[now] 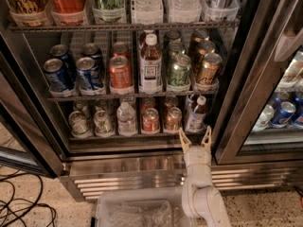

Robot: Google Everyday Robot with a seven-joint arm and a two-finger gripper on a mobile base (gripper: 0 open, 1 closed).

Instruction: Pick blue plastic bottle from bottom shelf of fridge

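The blue plastic bottle, with a white cap, dark liquid and a pale label, stands at the right end of the bottom shelf of the fridge. My gripper is open. It sits just below and in front of that bottle, at the shelf's front edge. Its two pale fingertips point up on either side of the bottle's base, apart from it. The white arm rises from the bottom of the view.
On the bottom shelf stand several cans and a clear water bottle. The rack above holds a taller amber bottle. The steel door post and adjoining cooler lie right, an open door left, and cables on the floor.
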